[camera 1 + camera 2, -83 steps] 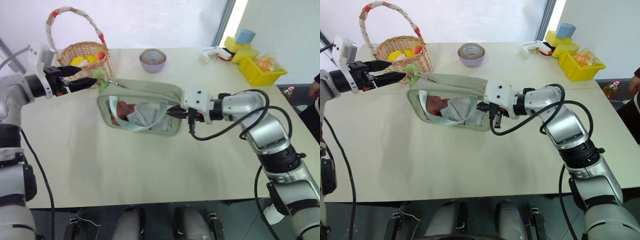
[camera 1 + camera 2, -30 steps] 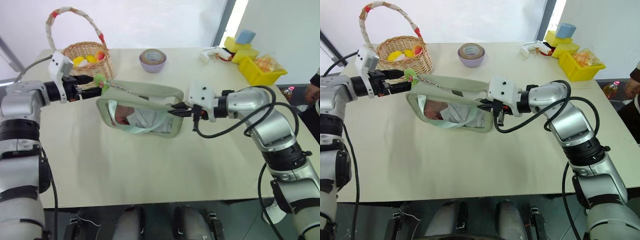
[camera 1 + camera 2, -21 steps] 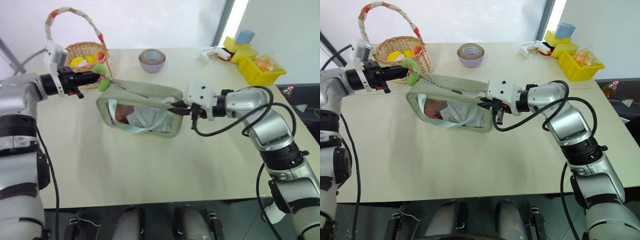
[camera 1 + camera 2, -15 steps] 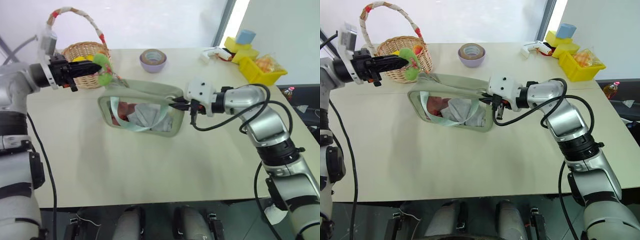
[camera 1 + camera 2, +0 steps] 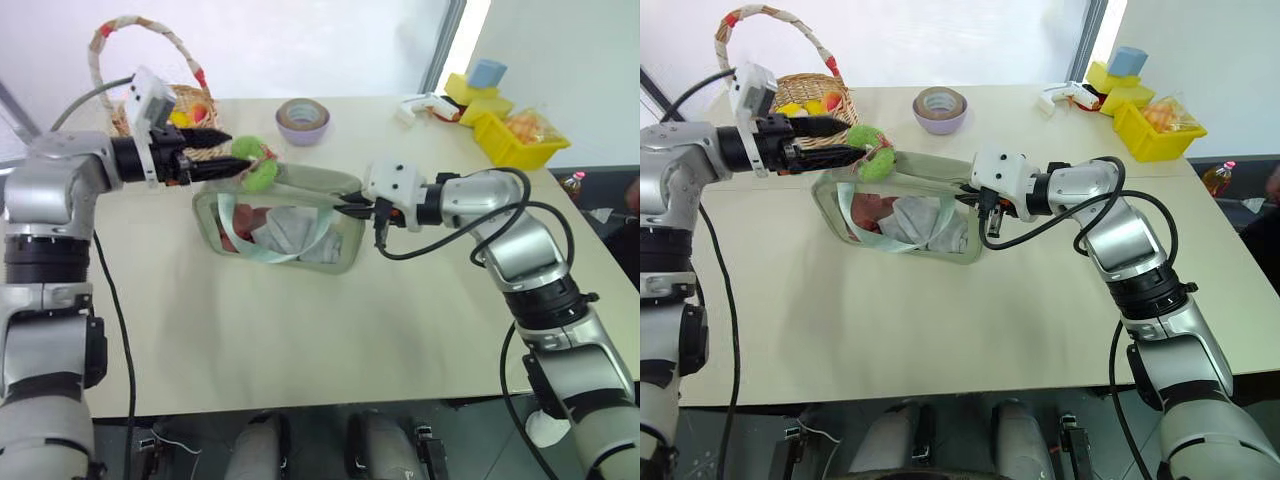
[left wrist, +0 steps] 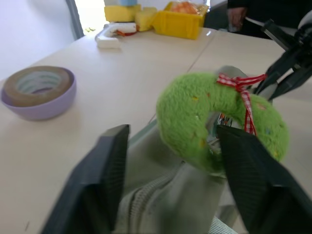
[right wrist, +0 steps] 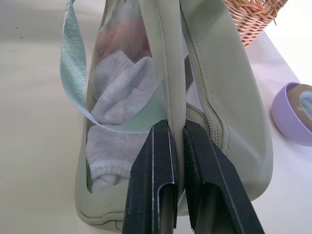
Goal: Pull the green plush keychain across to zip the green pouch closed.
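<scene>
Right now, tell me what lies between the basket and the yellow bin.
In the left eye view, between the wicker basket and the yellow bin: a tape roll in a purple bowl, then a white tool.

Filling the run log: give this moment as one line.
left gripper: open, green plush keychain between fingers, ungripped | right gripper: shut on green pouch | zip: partly closed

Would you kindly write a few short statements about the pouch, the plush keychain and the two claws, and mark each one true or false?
1. The right claw is shut on the green pouch. True.
2. The left claw is clamped tight on the green plush keychain. False: its fingers stand apart, the plush between them.
3. The roll of tape sits inside the wicker basket. False: it sits in a purple bowl.
4. Folded cloth shows through the pouch's clear window. True.
</scene>
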